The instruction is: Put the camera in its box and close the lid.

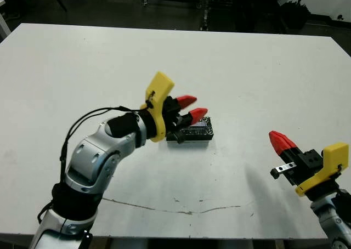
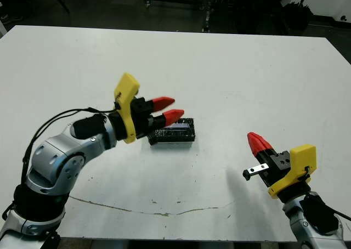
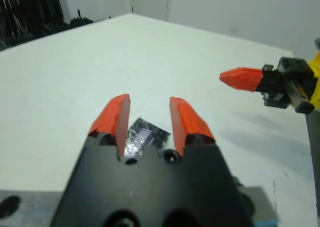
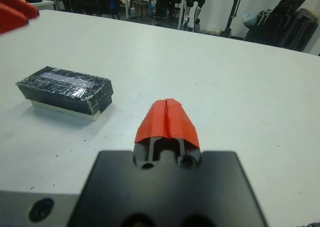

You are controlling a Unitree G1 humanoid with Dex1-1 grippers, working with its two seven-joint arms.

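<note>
The left gripper (image 1: 192, 108) hovers well above the closed box, its red fingers (image 3: 114, 118) spread with nothing between them; the lid (image 4: 64, 85), glossy black, sits flat on the box (image 4: 65, 110) near the middle of the white table (image 1: 82, 68); the camera is not visible; well to the right, the right gripper (image 2: 258, 142) hangs with fingers pressed together, empty.

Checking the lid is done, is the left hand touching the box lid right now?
Apart. In the left wrist view the left hand is open, its fingers raised above the lid, which sits on the box unheld.
</note>
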